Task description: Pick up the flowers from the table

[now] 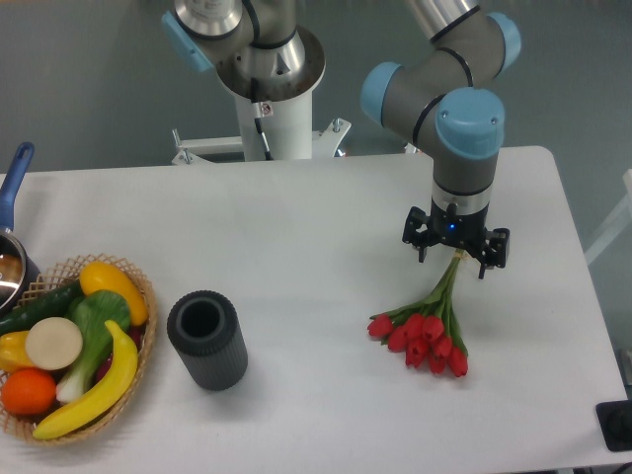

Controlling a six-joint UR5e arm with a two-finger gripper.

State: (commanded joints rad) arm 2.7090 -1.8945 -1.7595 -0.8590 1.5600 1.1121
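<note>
Wicker basket (138,296) of toy produce far left, dark cylinder (207,339) beside it; both well clear, I ignore them. Tulip bunch (427,336) lies on white surface (296,227) at right, red buds toward me, stem ends under claw (455,252). Claw points straight down at stem tips; cannot tell whether fingers grip stems or stand apart. I judge grasp step: confirm closure on bundled stems, then lift vertically, slowly, so buds don't drag.

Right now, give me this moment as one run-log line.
phase: at grasp | tool: over stem ends, closure unclear | flowers: buds on table | nearby: dark cylinder, basket left
</note>
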